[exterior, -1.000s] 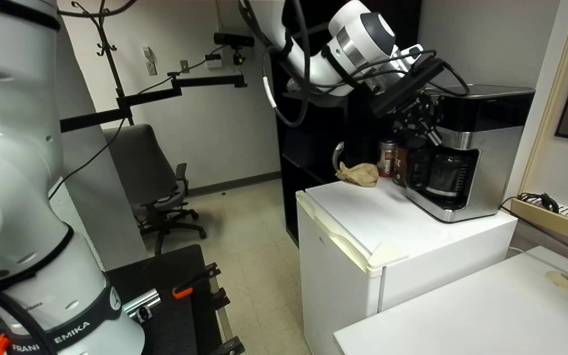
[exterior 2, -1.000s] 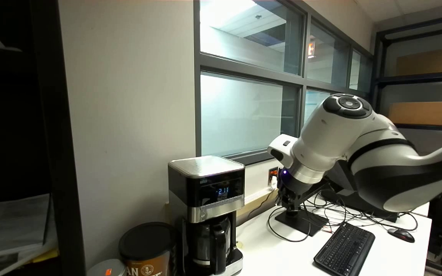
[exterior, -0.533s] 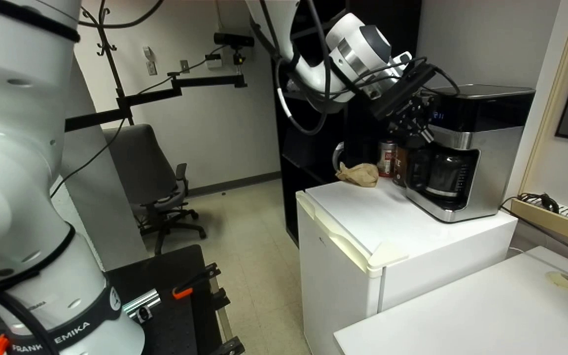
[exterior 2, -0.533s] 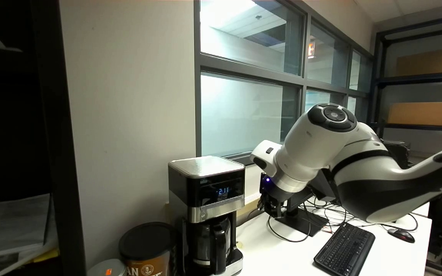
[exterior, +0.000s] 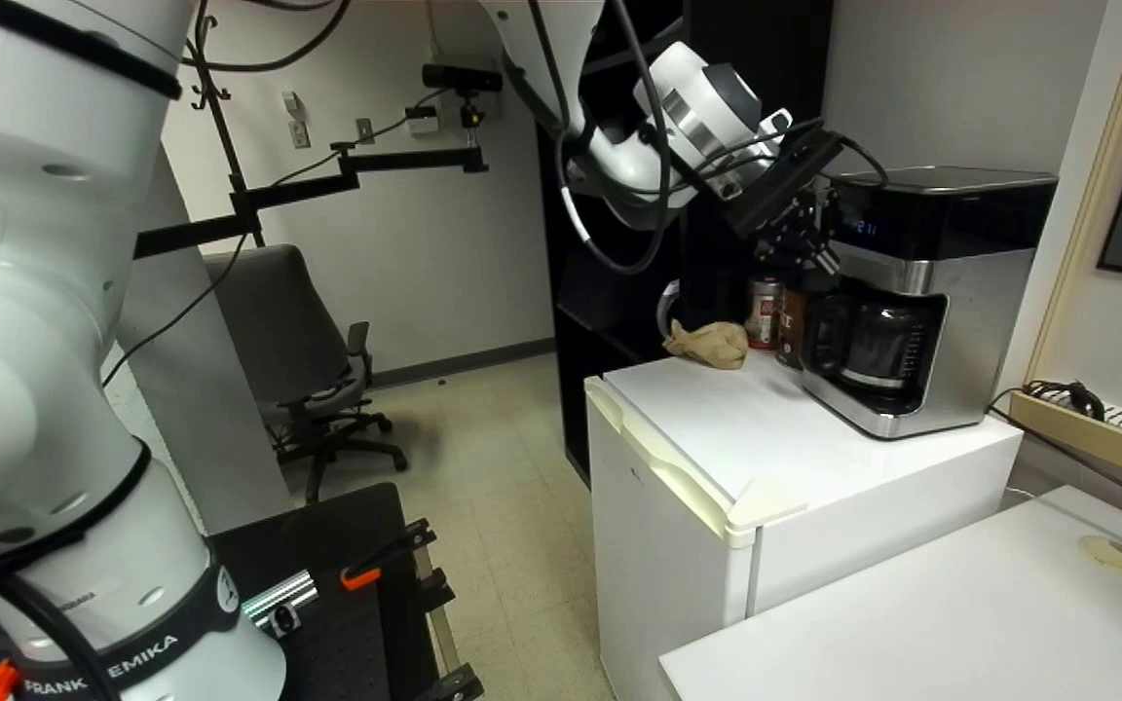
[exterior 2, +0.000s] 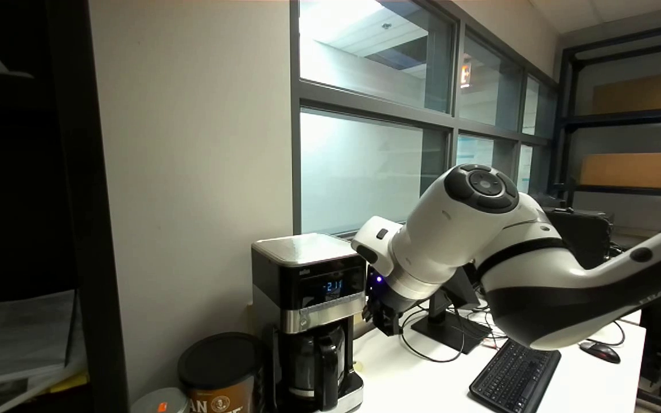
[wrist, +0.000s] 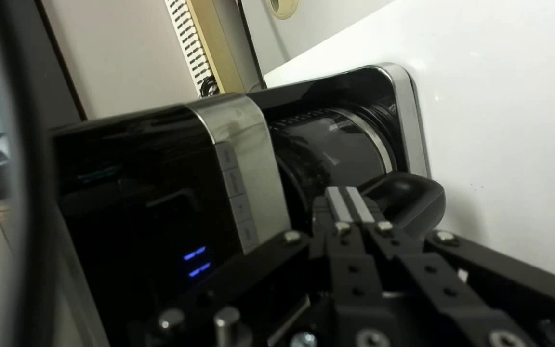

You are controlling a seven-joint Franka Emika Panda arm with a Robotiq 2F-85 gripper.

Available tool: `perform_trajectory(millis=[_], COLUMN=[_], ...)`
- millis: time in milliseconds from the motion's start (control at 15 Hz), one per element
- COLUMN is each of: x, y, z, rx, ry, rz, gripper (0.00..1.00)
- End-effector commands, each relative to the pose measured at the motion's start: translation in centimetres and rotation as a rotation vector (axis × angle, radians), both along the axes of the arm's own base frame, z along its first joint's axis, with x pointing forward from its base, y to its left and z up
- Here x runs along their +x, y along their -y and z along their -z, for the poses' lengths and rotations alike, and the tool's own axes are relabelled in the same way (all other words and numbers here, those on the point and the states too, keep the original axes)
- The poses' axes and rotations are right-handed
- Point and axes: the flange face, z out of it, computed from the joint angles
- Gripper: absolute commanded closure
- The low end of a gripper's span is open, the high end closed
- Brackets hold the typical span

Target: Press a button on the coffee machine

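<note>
The black and silver coffee machine stands on the white fridge in an exterior view; it also shows in an exterior view with a lit blue display. In the wrist view the coffee machine lies sideways, with a row of flat buttons along its silver band. The glass carafe sits inside, with its dark handle. My gripper is shut with its tips together and nothing between them. The gripper is in front of the machine, tips near carafe-top height. Contact cannot be told.
The white fridge top holds a crumpled brown bag, a can and a brown coffee tub beside the machine. A dark shelf stands behind. A desk carries a keyboard and a monitor stand.
The arm and gripper have moved left in both exterior views. The gripper now appears beside the machine's front, and the display has come out from behind it. It stays shut.
</note>
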Motion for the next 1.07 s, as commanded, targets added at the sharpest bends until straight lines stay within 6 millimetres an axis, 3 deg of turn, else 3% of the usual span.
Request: perform_trajectory(millis=[0, 1000], x=[1.1, 3.4], y=[-1.4, -5.9], z=[0.0, 1.2], rx=[-0.019, -0.037], ry=[0.028, 0.05], rz=[-0.056, -0.167], gripper=[1.0, 1.0])
